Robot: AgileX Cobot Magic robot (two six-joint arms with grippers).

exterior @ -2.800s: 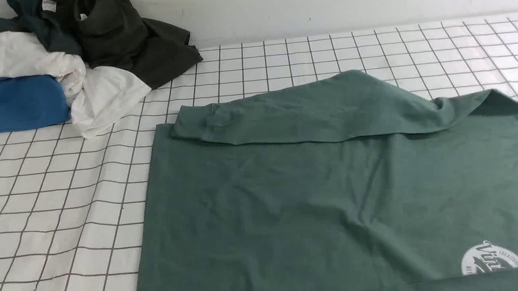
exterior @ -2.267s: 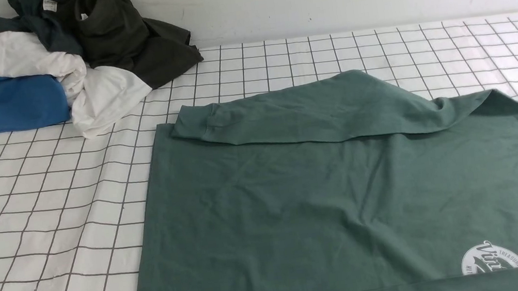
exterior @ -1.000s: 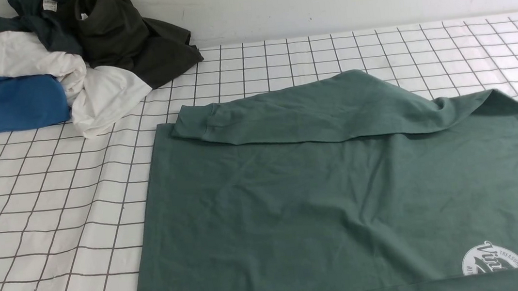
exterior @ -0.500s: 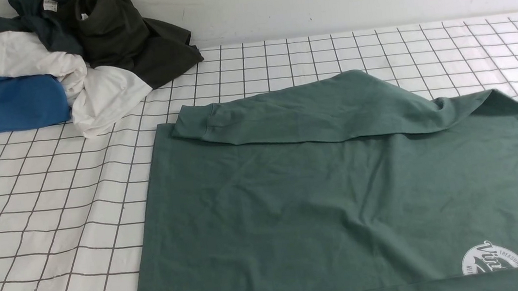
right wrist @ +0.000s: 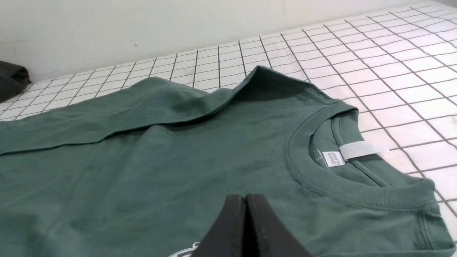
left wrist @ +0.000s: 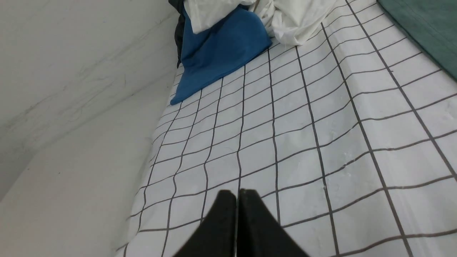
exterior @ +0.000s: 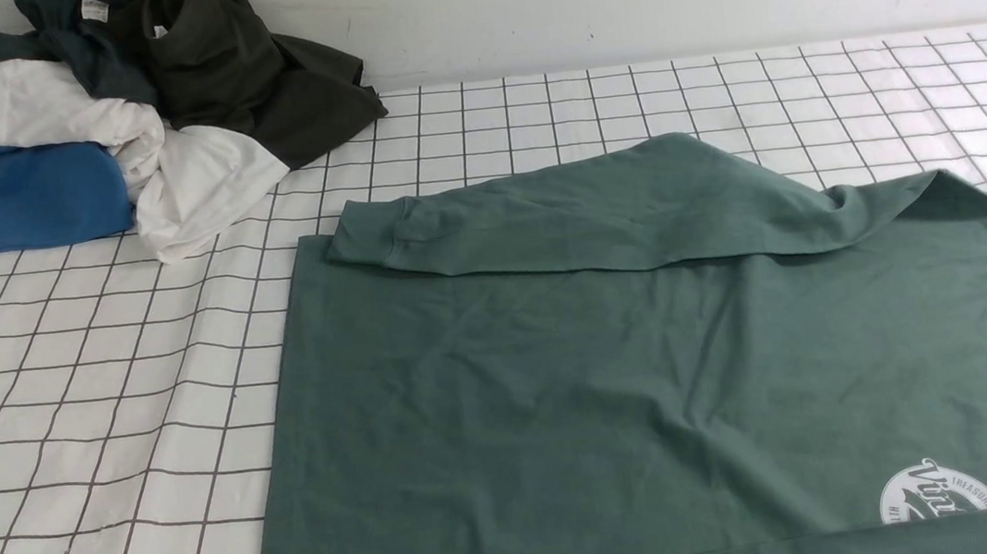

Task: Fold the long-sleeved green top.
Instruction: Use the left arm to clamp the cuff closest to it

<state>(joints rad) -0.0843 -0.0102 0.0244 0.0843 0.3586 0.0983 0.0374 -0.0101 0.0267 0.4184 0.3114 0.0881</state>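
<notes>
The sage-green cotton long-sleeved top [exterior: 616,374] lies flat on the white gridded cloth [exterior: 79,389]; only the wrist views show the left gripper [left wrist: 237,194] and right gripper [right wrist: 246,198], both clenched, empty. The top lies unmoved since earlier.

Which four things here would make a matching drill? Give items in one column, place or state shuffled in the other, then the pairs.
Items
1. green long-sleeved top
2. blue garment
3. left tool
4. neck tag

Place or state
A. shut, over the bare checked cloth
B. white, inside the collar
C. in the pile at the far left corner
D. laid out, far sleeve folded across the body

Pairs: 1-D, 2-C, 3-A, 4-B
</notes>
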